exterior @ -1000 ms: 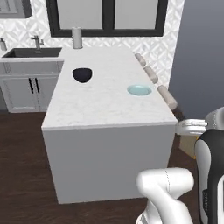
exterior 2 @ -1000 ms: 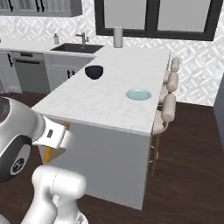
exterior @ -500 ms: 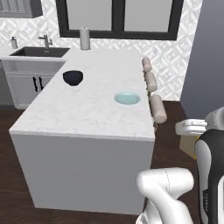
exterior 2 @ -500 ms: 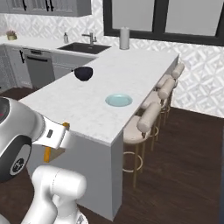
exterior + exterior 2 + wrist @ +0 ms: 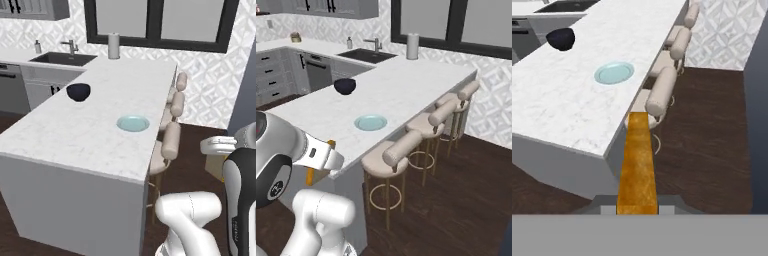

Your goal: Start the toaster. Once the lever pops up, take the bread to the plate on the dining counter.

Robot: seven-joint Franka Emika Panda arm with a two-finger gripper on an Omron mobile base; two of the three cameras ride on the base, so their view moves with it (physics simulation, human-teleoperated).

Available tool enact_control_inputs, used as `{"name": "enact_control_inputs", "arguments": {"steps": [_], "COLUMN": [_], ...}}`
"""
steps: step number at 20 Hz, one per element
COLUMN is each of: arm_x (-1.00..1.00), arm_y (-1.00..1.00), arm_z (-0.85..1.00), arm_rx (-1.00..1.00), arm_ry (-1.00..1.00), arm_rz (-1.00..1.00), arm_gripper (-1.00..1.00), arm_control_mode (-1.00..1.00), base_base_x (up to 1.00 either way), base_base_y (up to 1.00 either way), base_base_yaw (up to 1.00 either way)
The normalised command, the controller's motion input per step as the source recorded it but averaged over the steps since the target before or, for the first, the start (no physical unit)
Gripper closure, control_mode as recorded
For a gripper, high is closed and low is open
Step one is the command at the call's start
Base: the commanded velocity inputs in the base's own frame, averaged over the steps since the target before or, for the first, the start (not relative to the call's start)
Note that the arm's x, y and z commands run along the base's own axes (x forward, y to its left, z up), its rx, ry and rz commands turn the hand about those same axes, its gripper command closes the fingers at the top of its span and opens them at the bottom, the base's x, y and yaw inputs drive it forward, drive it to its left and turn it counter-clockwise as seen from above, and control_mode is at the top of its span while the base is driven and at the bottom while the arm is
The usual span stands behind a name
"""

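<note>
Bread point(image 5: 637, 162), golden-brown crust edge up, stood clamped tight in the gripper point(image 5: 637, 207) at lower centre of the hand view, best carried level toward the plate point(image 5: 614, 73) at upper left on the dining counter point(image 5: 572, 115), clear of the stools point(image 5: 662, 92).

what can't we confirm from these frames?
- Bread: hand view shows only its golden crust edge, so its face is unseen; in the right base view the arm's white link covers most of it.
- Gripper: its fingertips show only as small grey blocks beside the bread in the hand view.
- Plate: too small to tell its depth.
- Dark bowl: its contents are hidden by the rim.
</note>
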Motion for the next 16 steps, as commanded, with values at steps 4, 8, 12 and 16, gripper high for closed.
{"name": "enact_control_inputs", "arguments": {"steps": [4,8,12,16], "arm_x": [0.00,0.00,0.00,0.00], "arm_y": [0.00,0.00,0.00,0.00], "arm_z": [0.00,0.00,0.00,0.00], "arm_rx": [0.00,0.00,0.00,0.00], "arm_ry": [0.00,0.00,0.00,0.00], "arm_rz": [0.00,0.00,0.00,0.00], "arm_gripper": [1.00,1.00,1.00,1.00], "arm_control_mode": [1.00,1.00,1.00,1.00], "base_base_x": [0.36,0.29,0.27,0.23], "base_base_y": [-0.94,-0.86,-0.79,-0.72], "base_base_yaw": [0.43,0.47,0.49,0.52]}}
